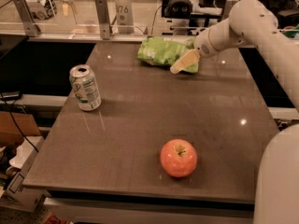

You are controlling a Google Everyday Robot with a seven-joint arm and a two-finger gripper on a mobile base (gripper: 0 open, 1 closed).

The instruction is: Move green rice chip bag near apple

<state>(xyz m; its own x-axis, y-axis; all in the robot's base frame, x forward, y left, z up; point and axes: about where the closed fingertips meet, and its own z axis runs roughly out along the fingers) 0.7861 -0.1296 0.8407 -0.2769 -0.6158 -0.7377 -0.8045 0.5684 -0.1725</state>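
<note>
1. The green rice chip bag (161, 51) lies crumpled at the table's (140, 125) far edge, well beyond the apple (178, 158) and a little to its left; the two are well apart, with bare tabletop between them.
2. The gripper (182, 65) sits at the bag's right end, almost straight behind the apple as seen from here; its cream tip slants down and leftward and overlaps the near right corner of the bag, so bag and gripper look to be touching.
3. Whether the gripper is spread, pressed together or pinching the bag I cannot tell; it reads as a single pale wedge against the green foil.
4. The bag stretches leftward from the gripper; most of it lies to the gripper's left and slightly behind it.
5. The bag's right end is hidden behind the gripper and the wrist of the arm (243, 24); how far the foil runs there cannot be seen.
6. The arm comes in from the upper right, beyond and right of the apple, and is cut off by the picture's right side; a broad white part of the robot (278, 181) fills the corner right of the apple and is also cut off.
7. A soda can (85, 87) stands upright left of the apple and farther back; its label is too indistinct to read.
8. The apple rests near the table's front edge, stem up.
</note>
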